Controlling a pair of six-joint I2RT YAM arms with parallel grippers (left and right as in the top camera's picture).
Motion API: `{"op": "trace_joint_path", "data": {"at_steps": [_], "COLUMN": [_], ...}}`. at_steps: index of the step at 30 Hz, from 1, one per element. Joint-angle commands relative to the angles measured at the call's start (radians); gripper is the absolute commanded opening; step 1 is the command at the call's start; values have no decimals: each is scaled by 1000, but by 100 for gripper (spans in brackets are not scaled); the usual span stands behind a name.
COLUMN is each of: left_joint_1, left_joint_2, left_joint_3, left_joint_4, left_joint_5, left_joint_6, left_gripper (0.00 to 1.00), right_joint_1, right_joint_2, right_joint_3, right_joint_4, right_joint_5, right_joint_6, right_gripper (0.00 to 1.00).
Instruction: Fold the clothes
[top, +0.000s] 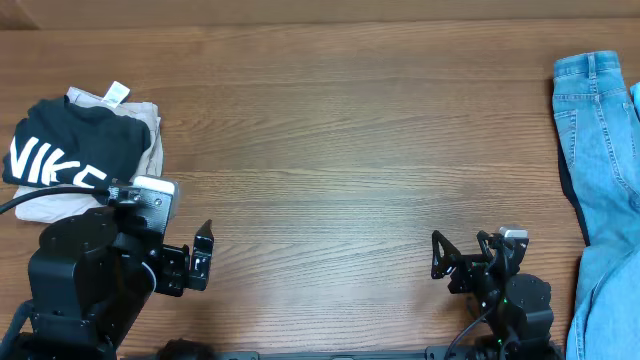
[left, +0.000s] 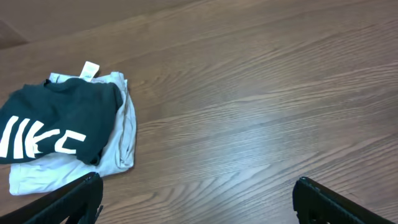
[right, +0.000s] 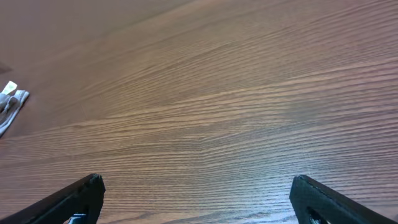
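The clothes, a dark T-shirt with white NIKE lettering, lie folded at the table's far left on top of beige shorts. In the left wrist view the T-shirt is up and to the left of my left gripper. That gripper is open over bare wood, its fingers apart from the cloth and nothing between them. My right gripper stands open near the front edge at the right. It shows only bare tabletop between its fingers.
Light blue jeans lie along the right edge of the table. The beige shorts under the T-shirt carry a white tag. The wooden tabletop stretches between the two piles.
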Motion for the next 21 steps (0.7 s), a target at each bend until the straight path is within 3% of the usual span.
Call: {"op": "trace_joint_path", "data": {"at_steps": [1, 11, 14, 19, 21], "left_joint_1": [-6, 13, 74, 172, 183], "left_joint_2": [-2, -25, -114, -324, -410], "left_joint_3": [0, -28, -228, -717, -892], "left_joint_4": [1, 3, 218, 651, 770], "left_joint_5": [-6, -45, 21, 262, 282], "left_joint_6": [15, 45, 45, 39, -15], "left_gripper": [100, 100, 100, 100, 100], "right_joint_1": [-3, -3, -3, -3, -3], "right_joint_2": [-11, -11, -11, -11, -11], "right_joint_3": [-17, -17, -17, -17, -17], "right_joint_4": [1, 1, 1, 1, 1], "right_joint_5": [2, 1, 1, 1, 1], "right_joint_6": [3, 3, 3, 2, 3], "right_gripper": [100, 100, 100, 100, 100]}}
